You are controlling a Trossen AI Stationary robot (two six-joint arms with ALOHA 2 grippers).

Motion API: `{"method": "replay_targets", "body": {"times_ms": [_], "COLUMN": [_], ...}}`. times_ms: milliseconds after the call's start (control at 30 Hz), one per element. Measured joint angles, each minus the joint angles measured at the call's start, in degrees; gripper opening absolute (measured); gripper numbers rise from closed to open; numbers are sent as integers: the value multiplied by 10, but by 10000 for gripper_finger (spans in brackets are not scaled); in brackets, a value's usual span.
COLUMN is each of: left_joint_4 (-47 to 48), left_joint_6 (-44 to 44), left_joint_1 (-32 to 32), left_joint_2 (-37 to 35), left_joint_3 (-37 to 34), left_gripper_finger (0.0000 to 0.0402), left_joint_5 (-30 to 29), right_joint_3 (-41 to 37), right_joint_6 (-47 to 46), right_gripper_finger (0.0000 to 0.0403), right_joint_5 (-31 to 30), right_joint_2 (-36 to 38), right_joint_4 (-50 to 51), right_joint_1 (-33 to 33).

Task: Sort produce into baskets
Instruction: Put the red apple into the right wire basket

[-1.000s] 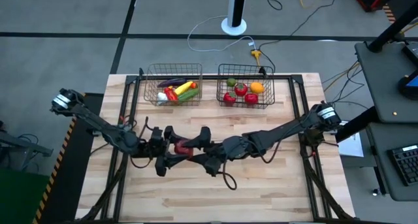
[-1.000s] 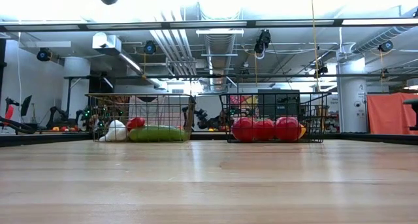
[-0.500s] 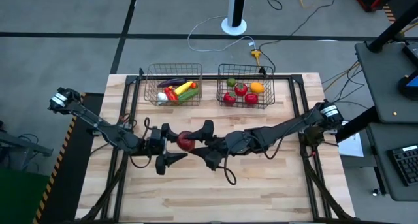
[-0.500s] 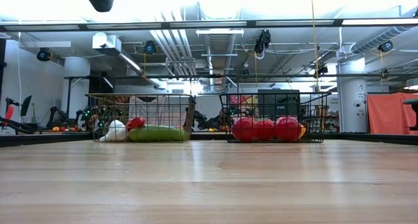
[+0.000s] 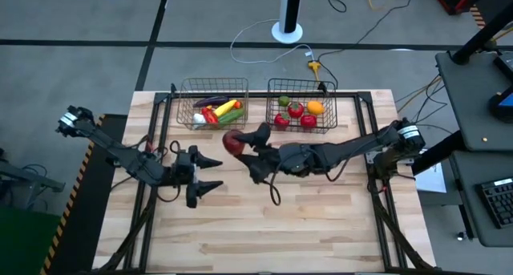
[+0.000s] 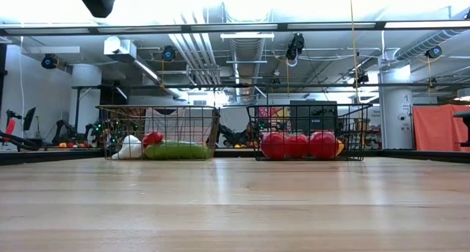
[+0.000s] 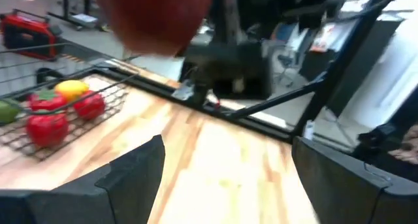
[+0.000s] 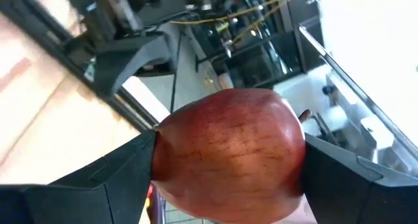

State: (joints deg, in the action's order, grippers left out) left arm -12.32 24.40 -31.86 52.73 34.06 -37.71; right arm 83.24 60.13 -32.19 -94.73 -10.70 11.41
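- We see the right tool (image 5: 238, 143) just above the middle of the high view, and it holds a red apple (image 5: 232, 143) between its two fingers
- In the right wrist view the red apple (image 8: 228, 152) fills the middle, with one dark finger (image 8: 111, 175) pressed on each side
- The apple hangs in the air over the wooden surface (image 5: 321, 219), just below the gap between the two baskets
- The left tool (image 5: 210, 173) is at the middle left of the high view, with its fingers spread wide and nothing in them
- The copper basket (image 5: 186, 95) sits at the top of the surface, left of center; it has a yellow corn (image 5: 226, 108), a green cucumber (image 5: 231, 116), a red pepper (image 5: 209, 115), a white garlic (image 5: 198, 120) and a purple eggplant (image 5: 213, 101)
- The grey basket (image 5: 330, 90) sits just to its right; it has red tomatoes (image 5: 296, 111), an orange (image 5: 315, 107) and a small green fruit (image 5: 284, 102)
- In the low view both baskets stand far back on the surface, side by side but apart
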Motion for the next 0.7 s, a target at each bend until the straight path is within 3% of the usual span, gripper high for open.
{"method": "replay_targets", "body": {"times_ms": [267, 533, 700], "left_joint_4": [86, 211, 275], "left_joint_6": [5, 31, 56], "left_joint_1": [0, 0, 0], "left_joint_2": [-11, -11, -11], "left_joint_3": [0, 0, 0], "left_gripper_finger": [316, 316, 316], "left_joint_5": [-52, -87, -89], "right_joint_3": [0, 23, 97], "right_joint_6": [-119, -357, -452], "right_gripper_finger": [315, 315, 315], "right_joint_5": [9, 125, 181], "right_joint_2": [7, 2, -19], "right_joint_4": [22, 46, 184], "right_joint_1": [-78, -175, -225]}}
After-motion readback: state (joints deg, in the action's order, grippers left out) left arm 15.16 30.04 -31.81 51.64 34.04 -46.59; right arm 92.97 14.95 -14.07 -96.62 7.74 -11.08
